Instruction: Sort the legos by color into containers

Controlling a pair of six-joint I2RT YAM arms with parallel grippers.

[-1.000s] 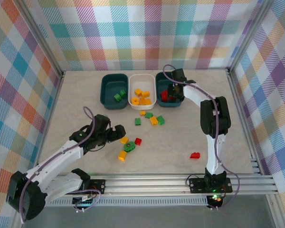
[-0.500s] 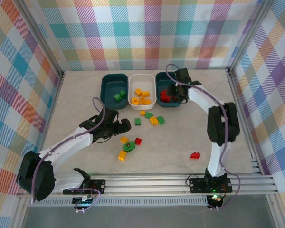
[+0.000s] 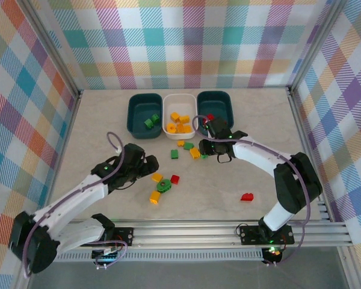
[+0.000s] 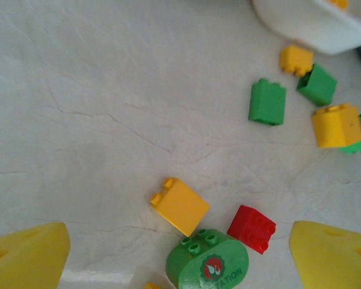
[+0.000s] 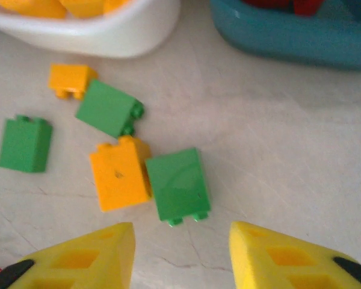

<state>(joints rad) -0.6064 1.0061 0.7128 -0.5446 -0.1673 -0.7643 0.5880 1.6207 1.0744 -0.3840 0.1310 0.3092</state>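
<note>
Currently, right claw (image 5: 180, 241) open, empty; green lego (image 5: 177, 183) just beyond at 12 o'clock, long axis roughly 12-to-6, touching yellow lego (image 5: 119, 174) at 9; left claw (image 3: 150, 167) open, farther off.

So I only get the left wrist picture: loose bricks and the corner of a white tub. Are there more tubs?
Observer: Yes. From above, the white tub sits in a row between a left teal tub and a right teal tub.
Visitor: What is inside them?
Observer: The left teal tub holds green bricks, the white tub holds yellow-orange bricks, and a red brick shows in the right teal tub.
Visitor: Any loose brick that I miss?
Observer: A lone red brick lies on the table, well off to the right of the others.
</note>
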